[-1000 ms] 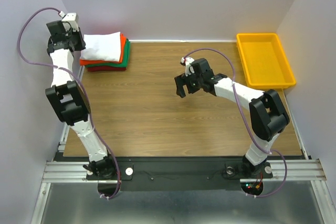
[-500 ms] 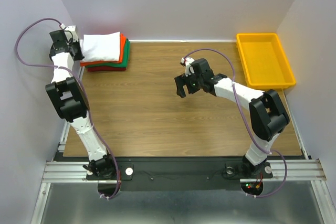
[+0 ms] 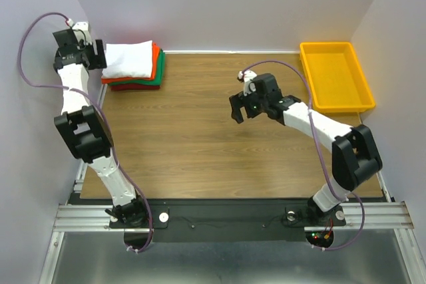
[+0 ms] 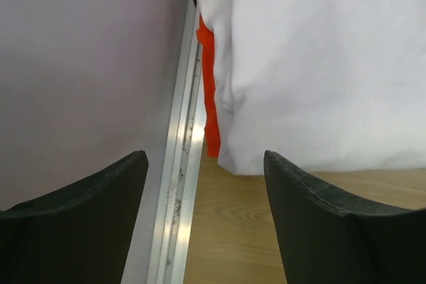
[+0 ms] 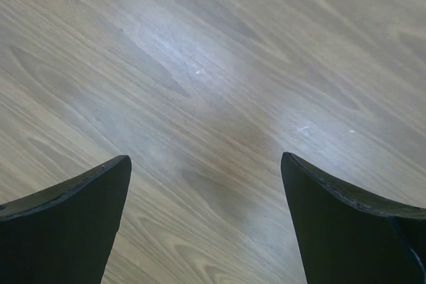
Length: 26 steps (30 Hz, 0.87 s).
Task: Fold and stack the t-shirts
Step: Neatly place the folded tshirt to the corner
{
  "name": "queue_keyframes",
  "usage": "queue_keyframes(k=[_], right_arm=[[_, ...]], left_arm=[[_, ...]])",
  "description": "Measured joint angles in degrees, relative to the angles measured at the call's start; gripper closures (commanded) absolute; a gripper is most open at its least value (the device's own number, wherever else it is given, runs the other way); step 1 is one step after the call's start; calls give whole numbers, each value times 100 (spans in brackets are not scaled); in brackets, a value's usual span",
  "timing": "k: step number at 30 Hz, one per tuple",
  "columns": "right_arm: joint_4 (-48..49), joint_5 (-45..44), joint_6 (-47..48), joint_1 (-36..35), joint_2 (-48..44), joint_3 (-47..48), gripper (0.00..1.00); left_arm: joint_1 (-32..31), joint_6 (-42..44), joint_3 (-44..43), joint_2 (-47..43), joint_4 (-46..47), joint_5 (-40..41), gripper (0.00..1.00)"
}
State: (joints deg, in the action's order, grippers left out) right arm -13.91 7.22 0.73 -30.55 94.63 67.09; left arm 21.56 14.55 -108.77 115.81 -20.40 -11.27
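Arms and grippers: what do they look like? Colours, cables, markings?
The left arm and right arm have white links and black joint housings; a purple cable runs along each. The left gripper and right gripper are black, with broad dark tapered fingers. Small green light at the right wrist; no lettering legible.

Left gripper (image 3: 95,54): we see its jaws spread wide now; a second ago they stood narrow at the left edge of the white t-shirt (image 3: 130,59).
Left gripper's place: we find it drawn back to the left, off the cloth and closer to the wall (image 3: 40,64); the shirt's corner now lies clear ahead of the fingers (image 4: 319,217).
Right gripper (image 3: 241,112): we see it shifted slightly rightward over the table (image 3: 200,151).
Right elbow (image 3: 356,156): we note it has swung right and nearer the table's near edge.
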Motion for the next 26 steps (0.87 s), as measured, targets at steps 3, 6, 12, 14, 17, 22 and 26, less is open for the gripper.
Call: queue_keyframes(k=[3, 6, 12, 14, 17, 22, 26], right_arm=[[0, -33, 39, 236, -481, -120, 0], [0, -46, 59, 542, -916, -247, 0], [-192, -83, 61, 1307, -1751, -531, 0], [-289, -74, 59, 1587, -2083, -688, 0], [-424, -52, 59, 1827, -2439, -935, 0], [-671, 11, 57, 2015, -2935, -1606, 0], [-848, 87, 50, 2094, -3075, -1921, 0]], left_arm=[[-50, 55, -140, -608, -197, 39, 3], [-142, 92, -444, -1241, -358, 2, 3], [-1117, 203, -328, -2400, -529, 103, 3], [-1637, 192, 83, -2706, -518, 94, 2], [-2210, 101, 1014, -3047, -487, 55, 2], [-2763, -125, 3008, -3359, -437, 39, 2], [-2973, -151, 4009, -3558, -496, 103, 2]])
